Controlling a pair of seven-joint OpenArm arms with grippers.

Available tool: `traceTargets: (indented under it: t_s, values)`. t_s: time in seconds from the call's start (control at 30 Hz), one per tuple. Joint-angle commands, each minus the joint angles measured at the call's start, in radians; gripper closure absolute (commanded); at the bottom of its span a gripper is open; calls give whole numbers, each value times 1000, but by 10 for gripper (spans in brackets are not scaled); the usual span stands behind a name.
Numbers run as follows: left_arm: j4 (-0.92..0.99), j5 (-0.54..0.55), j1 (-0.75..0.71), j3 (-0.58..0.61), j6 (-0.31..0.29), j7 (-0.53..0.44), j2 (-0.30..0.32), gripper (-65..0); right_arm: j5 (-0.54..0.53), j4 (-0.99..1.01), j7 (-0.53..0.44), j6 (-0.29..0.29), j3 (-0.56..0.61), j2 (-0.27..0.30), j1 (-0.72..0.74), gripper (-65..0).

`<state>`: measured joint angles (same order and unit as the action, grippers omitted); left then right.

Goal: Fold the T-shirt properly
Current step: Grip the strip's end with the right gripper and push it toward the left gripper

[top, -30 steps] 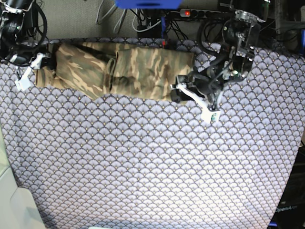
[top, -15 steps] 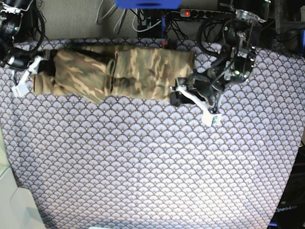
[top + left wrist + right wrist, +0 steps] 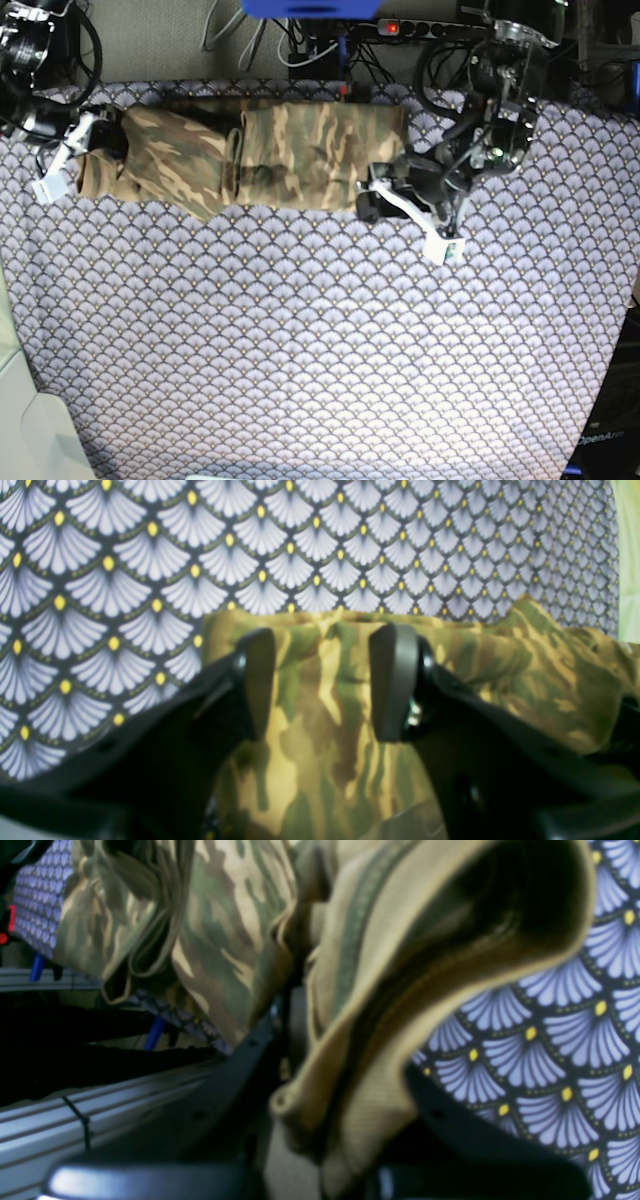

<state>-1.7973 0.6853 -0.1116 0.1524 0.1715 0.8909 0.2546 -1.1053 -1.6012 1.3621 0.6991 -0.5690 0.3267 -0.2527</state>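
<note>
One long, rumpled band of camouflage T-shirt (image 3: pixel 270 155) crosses scallop-patterned tablecloth (image 3: pixel 320 340).

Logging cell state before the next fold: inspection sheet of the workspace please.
Surface: purple scallop-patterned tablecloth covers the table.
Job's things: camouflage T-shirt lies as a long folded band along the far edge, its end at the base view's left bunched and lifted.
Clutter: nothing seen on the cloth.
Grippers: right pincer shut on the T-shirt's tan hem; left pincer open, fingers apart over the T-shirt's other end, not gripping it.
Cables: dark cable loops run along the left arm; more cables hang behind the table.
Surroundings: power strip with a red light behind the table, blue object at the top edge.
</note>
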Motion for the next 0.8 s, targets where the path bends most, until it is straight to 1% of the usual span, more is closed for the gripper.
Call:
traceTargets:
  t_s: [0.0, 0.1, 0.2, 0.27, 0.37, 0.43, 0.5, 0.67, 0.77]
  values:
    - [-23, 11, 10, -4, -5, -14, 22, -302, -40, -18, -11, -1, -7, 9, 6, 0]
    - [-23, 12, 8, -6, -5, -14, 44, -302, -40, -20, 7, -1, -7, -4, 13, 0]
    - [-39, 12, 0, -6, -3, -14, 70, -302, -40, -20, 29, -1, -13, -4, 16, 0]
    - [-32, 12, -23, -27, -3, -17, 81, -302, -42, -20, 34, -1, -13, -4, 25, 0]
    - [14, 3, -26, -58, -5, -14, 58, -302, -48, -21, 34, -1, -13, -4, 37, 0]
    - [47, 3, -26, -60, -3, -14, 51, -302, -75, -23, 34, -1, -13, -4, 37, 0]
    - [63, 7, -26, -60, -3, -14, 51, -302, -81, -54, 34, -1, -13, -5, 43, 0]
    - [87, 11, -24, -50, -3, -13, 44, -302, -81, -162, 34, -1, -13, -39, 51, 0]
    - [87, 11, -24, -50, -7, -13, 41, -302, -81, -187, 34, -1, -13, -64, 52, 0]
